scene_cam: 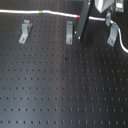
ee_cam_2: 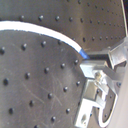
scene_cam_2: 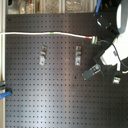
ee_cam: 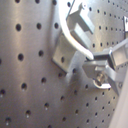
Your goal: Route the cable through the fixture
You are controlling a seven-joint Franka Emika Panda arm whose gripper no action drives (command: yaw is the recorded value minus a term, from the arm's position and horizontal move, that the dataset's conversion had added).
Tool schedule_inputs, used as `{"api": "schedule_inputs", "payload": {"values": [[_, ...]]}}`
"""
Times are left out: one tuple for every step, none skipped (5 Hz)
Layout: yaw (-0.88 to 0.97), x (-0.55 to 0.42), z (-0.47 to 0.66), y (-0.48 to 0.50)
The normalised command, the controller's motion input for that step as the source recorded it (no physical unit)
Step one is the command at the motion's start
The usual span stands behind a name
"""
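Note:
The white cable [scene_cam: 60, 13] runs along the far side of the black perforated board, with its green band [scene_cam: 41, 10] and red-orange mark [scene_cam: 80, 16]. It also shows in the second exterior view [scene_cam_2: 30, 33]. My gripper [scene_cam: 108, 19] is shut on the cable just above the fixture on the first exterior view's right [scene_cam: 112, 34]. In the second wrist view the cable [ee_cam_2: 45, 31] enters my fingers [ee_cam_2: 97, 67] and curves on through the metal fixture [ee_cam_2: 92, 102]. In the first wrist view the cable [ee_cam: 75, 47] lies in that fixture's slot [ee_cam: 67, 50].
Two more metal fixtures stand on the board, one at the first exterior view's left [scene_cam: 24, 31] and one in the middle [scene_cam: 69, 32]. Past the right fixture the cable's free end [scene_cam: 122, 45] curves towards the first exterior view's right edge. The robot arm [scene_cam_2: 117, 45] covers the third fixture in the second exterior view.

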Motion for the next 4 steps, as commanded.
{"api": "schedule_inputs", "payload": {"values": [[0.07,-0.176,-0.32,0.093],[0.10,-0.086,-0.22,0.110],[0.09,0.033,-0.10,0.109],[0.01,0.087,-0.02,0.059]]}}
